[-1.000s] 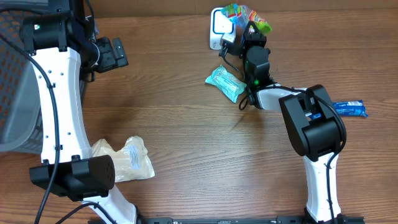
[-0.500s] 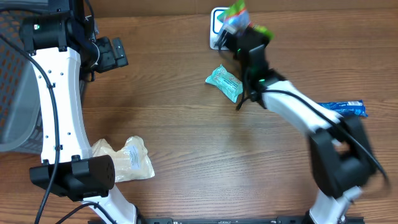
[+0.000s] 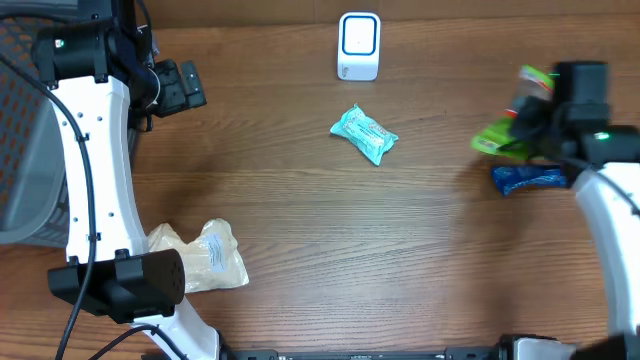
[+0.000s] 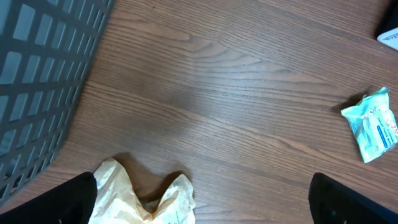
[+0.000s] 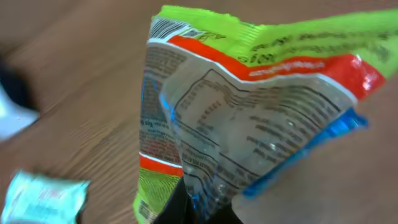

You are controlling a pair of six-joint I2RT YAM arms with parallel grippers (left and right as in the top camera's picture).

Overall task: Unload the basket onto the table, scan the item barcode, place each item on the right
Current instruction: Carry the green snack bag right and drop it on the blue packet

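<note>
The item is a green, red and clear snack bag (image 3: pixel 503 134), and my right gripper (image 3: pixel 540 120) is shut on it at the table's right side. The bag hangs over a blue packet (image 3: pixel 528 178). In the right wrist view the bag (image 5: pixel 249 106) fills the frame, pinched at its lower edge by my gripper (image 5: pixel 199 210). A striped barcode-like print (image 5: pixel 163 27) shows at its upper left corner. The white scanner (image 3: pixel 359 45) stands at the back centre, well left of the bag. My left gripper (image 3: pixel 180 85) hangs open and empty at the far left (image 4: pixel 202 208).
A teal packet (image 3: pixel 365 134) lies in front of the scanner, also in the wrist views (image 4: pixel 373 124) (image 5: pixel 40 199). A beige crumpled bag (image 3: pixel 200 255) lies at the front left (image 4: pixel 143 196). A grey mesh basket (image 3: pixel 20 150) borders the left edge (image 4: pixel 43 81).
My right arm has swung from the scanner at the back centre out to the right side, carrying the snack bag with it. The left arm has not moved.
</note>
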